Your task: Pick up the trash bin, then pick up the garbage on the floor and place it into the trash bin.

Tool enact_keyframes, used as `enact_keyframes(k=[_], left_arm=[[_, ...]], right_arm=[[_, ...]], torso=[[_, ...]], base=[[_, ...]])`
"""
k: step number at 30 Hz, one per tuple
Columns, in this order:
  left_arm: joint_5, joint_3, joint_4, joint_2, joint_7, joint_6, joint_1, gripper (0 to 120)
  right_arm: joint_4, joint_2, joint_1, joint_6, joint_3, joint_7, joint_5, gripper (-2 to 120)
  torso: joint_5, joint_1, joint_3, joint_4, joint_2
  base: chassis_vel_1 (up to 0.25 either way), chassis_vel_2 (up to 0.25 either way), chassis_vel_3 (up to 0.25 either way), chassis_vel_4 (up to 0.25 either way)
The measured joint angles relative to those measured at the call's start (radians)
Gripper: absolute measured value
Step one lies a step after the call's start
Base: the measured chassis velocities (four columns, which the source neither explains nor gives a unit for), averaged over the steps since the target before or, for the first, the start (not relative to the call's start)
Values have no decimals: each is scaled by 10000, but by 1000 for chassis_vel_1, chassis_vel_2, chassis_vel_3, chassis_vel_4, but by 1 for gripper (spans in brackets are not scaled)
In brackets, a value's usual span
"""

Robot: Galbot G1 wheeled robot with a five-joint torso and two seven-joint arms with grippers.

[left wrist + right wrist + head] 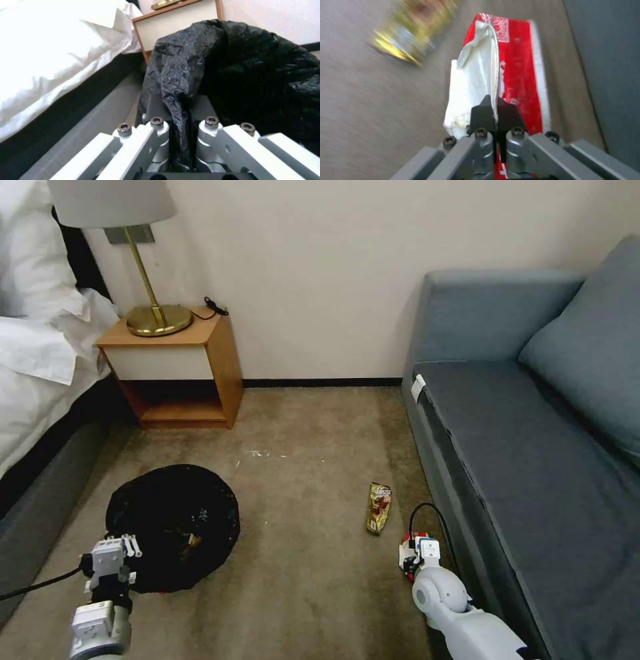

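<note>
Beside the sofa [533, 460], right gripper [496, 107] clamping red-white wrapper [516, 75]

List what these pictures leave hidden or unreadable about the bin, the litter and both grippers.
- Trash bin: head view, the black bag covers its body; the contents are too dark to identify.
- Red-white wrapper: head view, mostly hidden behind the right gripper; its print is unreadable.
- Yellow-green wrapper: right wrist view, motion-blurred; head view, label too small.
- Left gripper: left wrist view, fingertips buried in bag folds.
</note>
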Motion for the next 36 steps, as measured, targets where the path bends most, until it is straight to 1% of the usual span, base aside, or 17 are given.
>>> enact_keyframes(k=[3,4,8,9,12,13,14,18,19,21,23,24,25,28,34,36], left_arm=[[36,15,66,-4,0,1,-32,7],[36,15,66,-4,0,1,-32,7],[176,70,147,-38,33,28,-120,7],[176,70,147,-38,33,28,-120,7],[282,102,207,-66,56,64,-179,7],[301,105,224,-68,70,82,-202,7],[301,105,224,-68,70,82,-202,7],[279,123,218,-70,132,345,-350,7],[279,123,218,-70,132,345,-350,7],[282,136,223,-83,164,412,-442,7],[273,148,238,-91,185,466,-472,7],[273,148,238,-91,185,466,-472,7],[267,151,241,-101,193,483,-479,7],[257,149,241,-116,198,492,-490,7],[223,141,217,-118,206,496,-484,7],[221,168,197,-135,214,508,-487,7]], right_arm=[[1095,-282,-61,805,-209,-1073,-26,0],[1095,-282,-61,805,-209,-1073,-26,0],[2507,-621,267,1992,-1071,-2532,306,0],[2507,-621,267,1992,-1071,-2532,306,0],[2796,-775,898,2795,-2162,-3321,558,0],[2794,-779,1159,2986,-2546,-3485,659,0],[2794,-779,1159,2986,-2546,-3485,659,0],[2085,-521,2725,4166,-4341,-4150,762,0],[2085,-521,2725,4166,-4341,-4150,762,0],[1475,-263,3622,5011,-5346,-4495,513,0],[1042,-12,4217,5575,-6126,-4701,374,0],[1042,-12,4217,5575,-6126,-4701,374,0],[864,121,4494,5792,-6517,-4743,344,0],[554,336,4934,6008,-7174,-4796,208,0],[123,632,5267,6320,-7833,-4828,-15,0],[-177,889,5366,6622,-8138,-4853,-183,0]], torso=[[-3,0,0,0,0],[-3,0,0,0,0],[-3,0,0,0,0],[-3,0,0,0,0],[-2,0,0,2,0],[-2,0,0,-1,0],[-2,0,0,-1,0],[-2,1,1,0,0],[-2,1,1,0,0],[-3,0,1,2,0],[-1,0,1,2,0],[-1,0,1,2,0],[-4,0,1,3,0],[-2,1,1,1,0],[-3,0,0,1,0],[-3,0,0,0,0]], base=[[0,0,0,0],[0,0,0,0],[0,0,0,0],[0,0,0,0],[0,0,0,0],[0,0,0,0],[0,0,0,0],[0,0,0,0],[0,0,0,0],[0,0,0,0],[0,0,0,0],[0,0,0,0],[0,0,0,0],[0,0,0,0],[0,0,0,0],[0,0,0,0]])
